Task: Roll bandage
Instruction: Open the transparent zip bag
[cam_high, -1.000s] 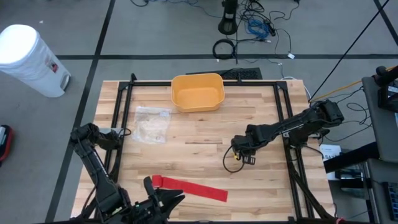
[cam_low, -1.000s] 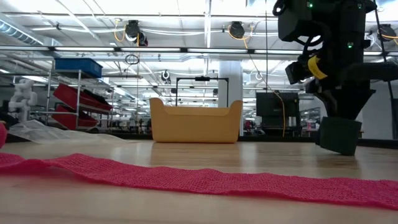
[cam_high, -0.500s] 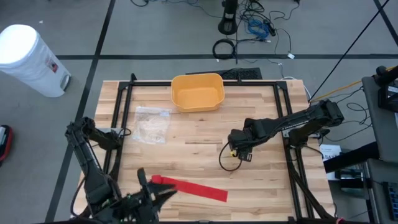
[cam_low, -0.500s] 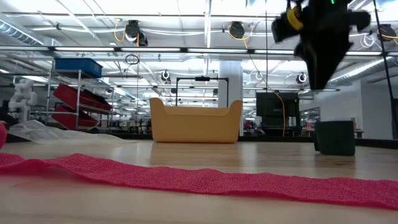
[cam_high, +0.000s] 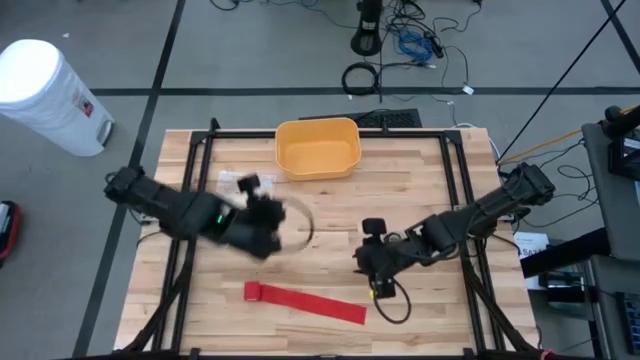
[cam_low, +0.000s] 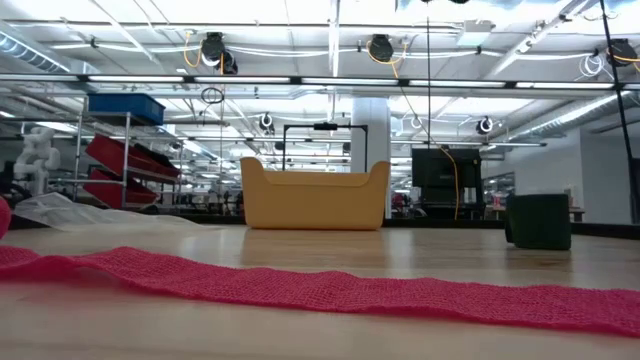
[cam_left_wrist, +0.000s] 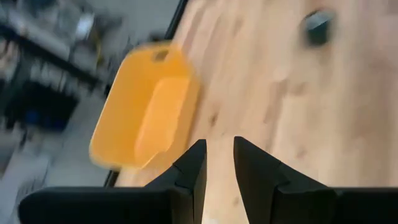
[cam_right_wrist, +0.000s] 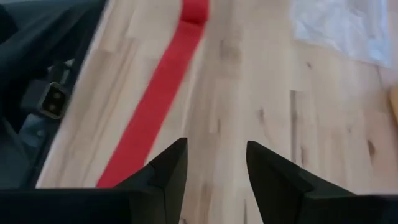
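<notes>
High view: the red bandage is lying flat and stretched out on the wooden table, on the side far from the yellow bin. Only its end toward my left arm is looking folded or turned over; the rest is unrolled. My left gripper is hovering between the bin and the bandage, over the clear plastic bag, not touching the strip. My right gripper is hanging just beside the bandage's other end.

Low view: the bandage is running as a flat pink-red band across the foreground, with the bin behind it. A small dark block is sitting on the table off to the bin's side. Neither gripper is showing here.

Left wrist view: my fingers are standing slightly apart with nothing between them, pointing toward the bin.

Right wrist view: my fingers are standing well apart and empty, looking along the bandage.

Judgement: rolling is barely started, if at all. Nearly the whole strip is still waiting to be gripped and wound.
</notes>
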